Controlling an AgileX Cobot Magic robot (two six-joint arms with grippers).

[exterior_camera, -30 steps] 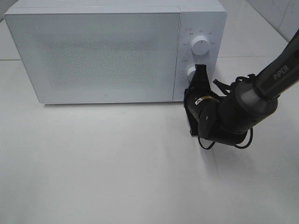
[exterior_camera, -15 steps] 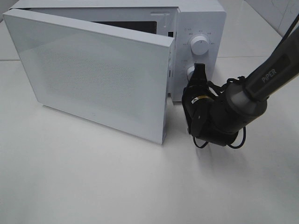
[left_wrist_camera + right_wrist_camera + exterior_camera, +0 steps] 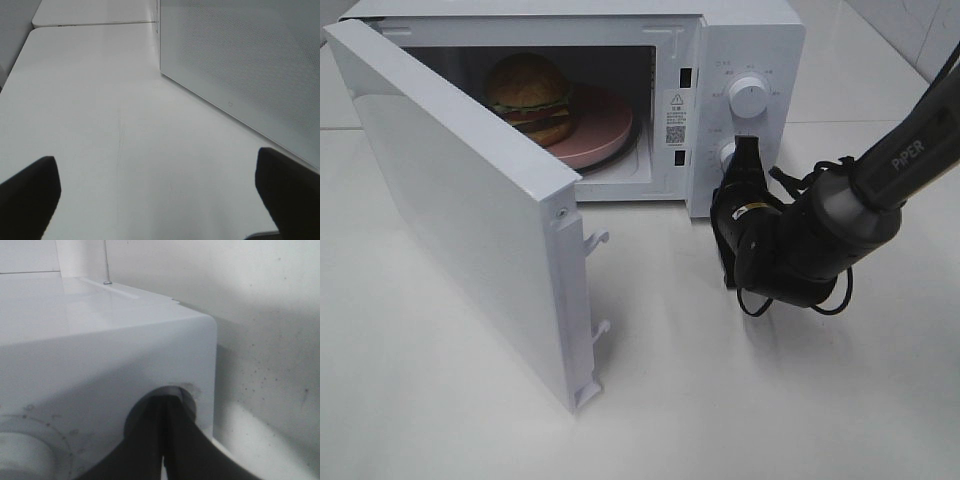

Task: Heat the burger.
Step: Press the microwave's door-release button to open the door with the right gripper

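Observation:
The burger (image 3: 528, 92), with a golden-brown bun and a green lettuce edge, sits on a pink plate (image 3: 603, 125) inside the open white microwave (image 3: 750, 40). The microwave door (image 3: 450, 200) stands swung wide toward the front left. My right gripper (image 3: 748, 152) is shut, its tips pressed against the lower control (image 3: 727, 154) on the panel. In the right wrist view the shut fingers (image 3: 150, 440) of that gripper (image 3: 163, 412) sit in the round recess. My left gripper (image 3: 157, 192) is open over bare table, beside the door (image 3: 250, 65).
An upper dial (image 3: 748, 97) sits above the lower control. The open door takes up the table's left front. The right arm (image 3: 880, 180) comes in from the right. The table (image 3: 720, 400) is white, with more white tabletop behind the microwave.
The microwave door has swung from closed to wide open, exposing the burger and plate. My right gripper has stayed at the lower control.

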